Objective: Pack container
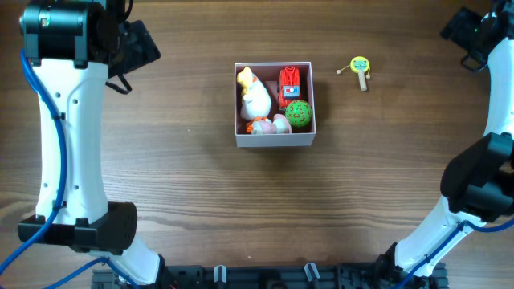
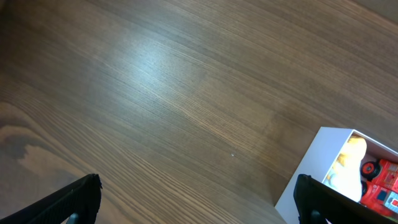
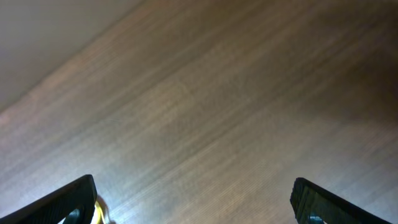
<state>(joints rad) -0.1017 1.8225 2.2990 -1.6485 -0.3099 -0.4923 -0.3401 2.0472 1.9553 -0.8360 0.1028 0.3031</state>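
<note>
Container is sitting mid-table, holding a red toy, a green ball and a pale figure. A yellow toy is lying at its two o'clock. The left gripper and right gripper are hanging wide open, empty.

**A robot test bench, lab-like**

Two white-shelled robot arms, the left arm and the right arm, rose from a black slotted rail at the edge of a brown wood-grain table. Blue cables ran along them. A shallow white square box of small plastic toys sat mid-table. Little of the room beyond the tabletop was in view.
</note>
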